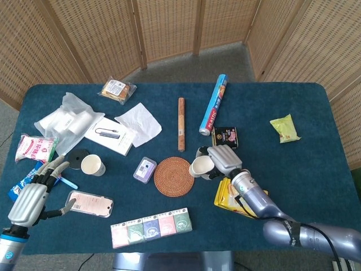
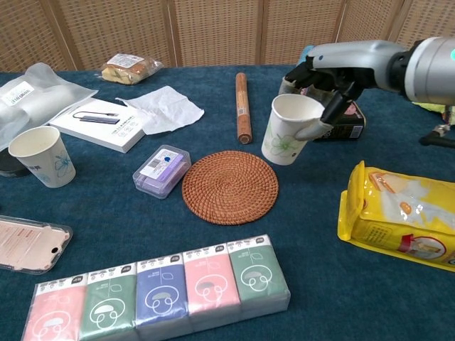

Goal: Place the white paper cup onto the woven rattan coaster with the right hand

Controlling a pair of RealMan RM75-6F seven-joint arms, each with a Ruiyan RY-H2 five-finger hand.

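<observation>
Right hand (image 2: 328, 84), its fingers (image 2: 333, 108) grasping the white paper cup (image 2: 286, 129), holds it upright just beside the woven rattan coaster (image 2: 229, 186), which lies at the cup's eight o'clock.

i see the paper cup (image 2: 287, 128) in my right hand (image 2: 328, 79), just right of the rattan coaster (image 2: 229, 186). a second cup (image 2: 42, 155) sits far left; the tissue packs (image 2: 160, 295) lie nearest, the yellow bag (image 2: 399, 215) right.

The dark tin (image 2: 352, 122) is largely covered by the right hand (image 2: 328, 85) in the chest view. The phone case (image 2: 28, 244) is cut off at that view's left edge.
</observation>
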